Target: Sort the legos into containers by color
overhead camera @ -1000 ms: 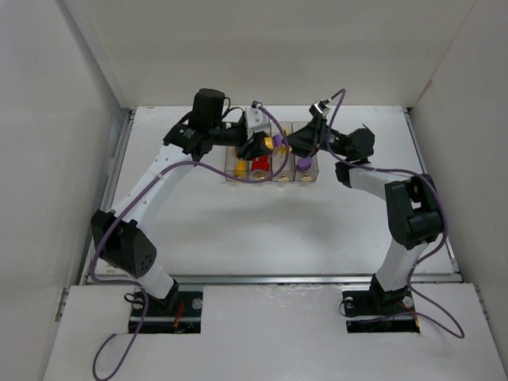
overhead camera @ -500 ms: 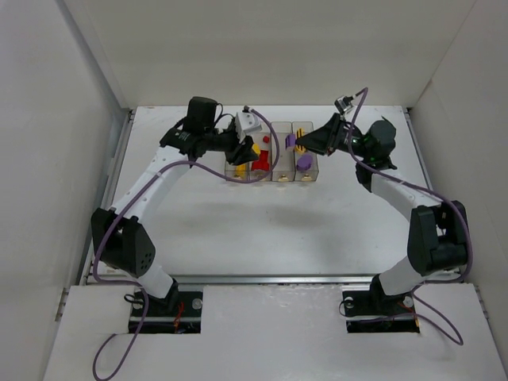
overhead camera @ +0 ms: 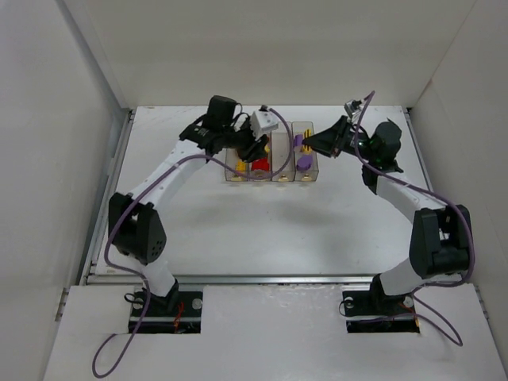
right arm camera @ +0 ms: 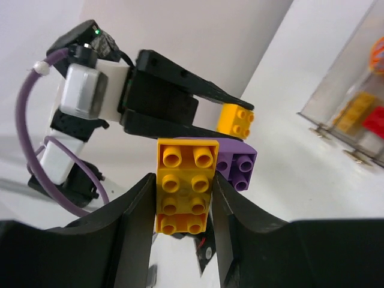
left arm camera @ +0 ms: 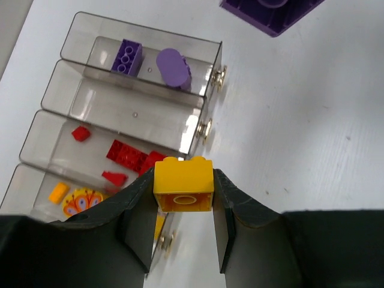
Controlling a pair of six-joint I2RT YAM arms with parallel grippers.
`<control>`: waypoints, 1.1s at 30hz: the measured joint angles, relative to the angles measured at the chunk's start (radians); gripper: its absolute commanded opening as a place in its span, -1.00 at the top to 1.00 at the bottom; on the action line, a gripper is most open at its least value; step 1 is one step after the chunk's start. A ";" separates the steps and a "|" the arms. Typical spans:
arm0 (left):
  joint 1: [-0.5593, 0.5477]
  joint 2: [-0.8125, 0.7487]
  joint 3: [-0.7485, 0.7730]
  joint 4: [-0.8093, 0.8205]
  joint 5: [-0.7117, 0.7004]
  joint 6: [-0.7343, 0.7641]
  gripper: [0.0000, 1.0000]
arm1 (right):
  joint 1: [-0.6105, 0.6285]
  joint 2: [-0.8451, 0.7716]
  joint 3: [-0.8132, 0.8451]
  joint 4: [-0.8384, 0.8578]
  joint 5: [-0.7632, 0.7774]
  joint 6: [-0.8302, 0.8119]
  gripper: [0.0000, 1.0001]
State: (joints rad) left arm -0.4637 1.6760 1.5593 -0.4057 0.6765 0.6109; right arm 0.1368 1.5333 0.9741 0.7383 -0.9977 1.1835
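Seen from above, two robot arms reach toward a row of four clear containers (overhead camera: 282,171) in the upper middle of the frame, on a white table (overhead camera: 262,230). The left gripper (overhead camera: 255,148) hangs over the left half of the row. The right gripper (overhead camera: 304,143) points at the right end of the row, with a speck of purple at its tip.

In the left wrist view, the left gripper's two dark fingers (left arm camera: 139,225) are closed on the sides of a yellow brick (left arm camera: 183,185) at lower centre. The brick is held above the table, just beside the near ends of the bins. The bins fan out toward the upper left:
- The topmost holds a purple brick (left arm camera: 127,57) and a purple rounded piece (left arm camera: 174,65).
- The third holds red pieces (left arm camera: 129,157).
- The lowest holds orange bits (left arm camera: 60,193) and a round yellow patterned piece (left arm camera: 84,202).

Part of a large purple piece (left arm camera: 273,12) shows at the top edge.

In the right wrist view, the right gripper's fingers are clamped on a yellow and purple cluster (right arm camera: 187,186) at centre. This is a long yellow brick, studs facing the camera, with a purple brick joined on its right side. Beyond it, the left gripper holds its yellow brick in mid-air. Bin walls show at the right edge.
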 measured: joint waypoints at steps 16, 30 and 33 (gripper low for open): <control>-0.033 0.412 0.124 0.282 -0.021 -0.445 1.00 | -0.229 -0.174 -0.130 -0.045 0.012 -0.050 1.00; 0.118 0.277 0.068 0.263 -0.282 -0.455 0.94 | -0.229 -0.175 -0.177 -0.083 -0.005 -0.090 1.00; 0.116 0.285 0.053 0.246 -0.319 -0.454 0.92 | -0.229 -0.181 -0.177 -0.106 -0.005 -0.106 1.00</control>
State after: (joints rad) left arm -0.3477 1.9606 1.6127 -0.1593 0.3573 0.1570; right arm -0.0925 1.3525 0.7967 0.6319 -1.0031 1.0771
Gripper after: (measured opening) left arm 0.333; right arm 0.438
